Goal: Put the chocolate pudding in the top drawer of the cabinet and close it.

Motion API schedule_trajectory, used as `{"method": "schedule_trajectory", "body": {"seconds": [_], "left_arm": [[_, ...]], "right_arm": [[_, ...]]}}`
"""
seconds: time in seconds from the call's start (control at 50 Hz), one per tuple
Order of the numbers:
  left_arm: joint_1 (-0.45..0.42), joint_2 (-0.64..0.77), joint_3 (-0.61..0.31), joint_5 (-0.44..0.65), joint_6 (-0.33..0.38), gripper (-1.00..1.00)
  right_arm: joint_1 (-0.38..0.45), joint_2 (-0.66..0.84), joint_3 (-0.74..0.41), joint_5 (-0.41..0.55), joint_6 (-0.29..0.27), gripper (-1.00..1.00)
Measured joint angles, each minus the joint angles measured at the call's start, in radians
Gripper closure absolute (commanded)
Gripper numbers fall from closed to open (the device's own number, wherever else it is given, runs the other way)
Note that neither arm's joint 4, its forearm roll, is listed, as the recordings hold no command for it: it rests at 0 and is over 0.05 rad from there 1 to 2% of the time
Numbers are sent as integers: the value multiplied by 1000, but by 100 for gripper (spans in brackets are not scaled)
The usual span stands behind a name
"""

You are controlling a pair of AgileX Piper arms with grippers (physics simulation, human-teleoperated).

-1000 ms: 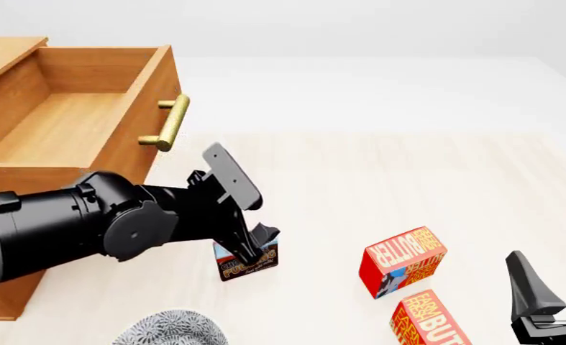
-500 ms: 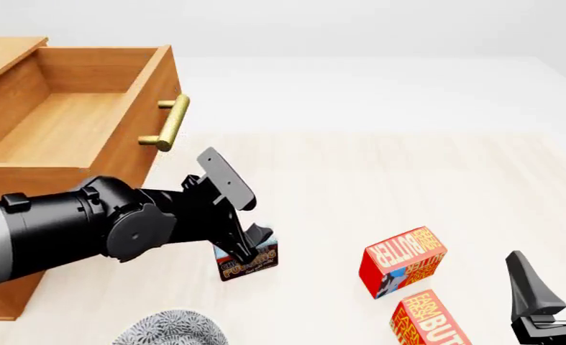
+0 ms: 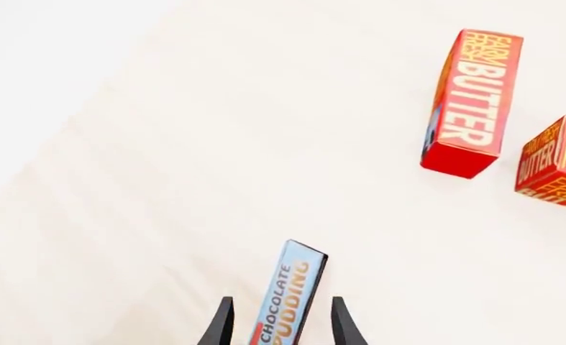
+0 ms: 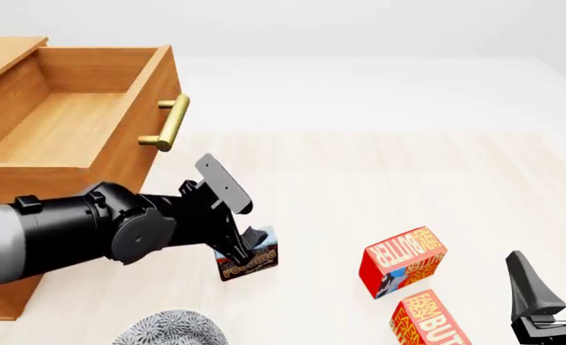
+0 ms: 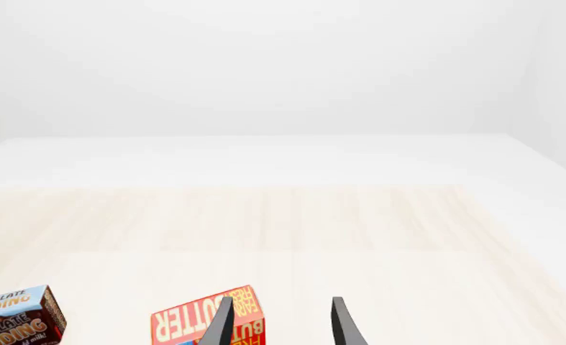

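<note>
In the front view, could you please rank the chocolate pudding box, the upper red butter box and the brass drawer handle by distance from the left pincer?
1. Chocolate pudding box, between the left pincer's fingers.
2. Upper red butter box, to its right.
3. Brass drawer handle, farther back on the left.

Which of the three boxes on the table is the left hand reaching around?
The chocolate pudding, the small blue-and-brown box standing on edge between the left hand's fingers. The two red butter boxes lie off to its right, untouched.

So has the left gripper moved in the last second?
Yes. In the front view the left gripper has sunk lower around the chocolate pudding and the arm has drawn slightly leftward, judged against the top drawer's brass handle. The pudding itself hasn't shifted.
</note>
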Motion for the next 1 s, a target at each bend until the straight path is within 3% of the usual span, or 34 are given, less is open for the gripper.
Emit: {"method": "schedule_trajectory", "body": {"seconds": [1.0], "left_arm": [[14,71,41,-76,-48,-100]], "right_arm": [[0,0,0,0,0,-100]]}}
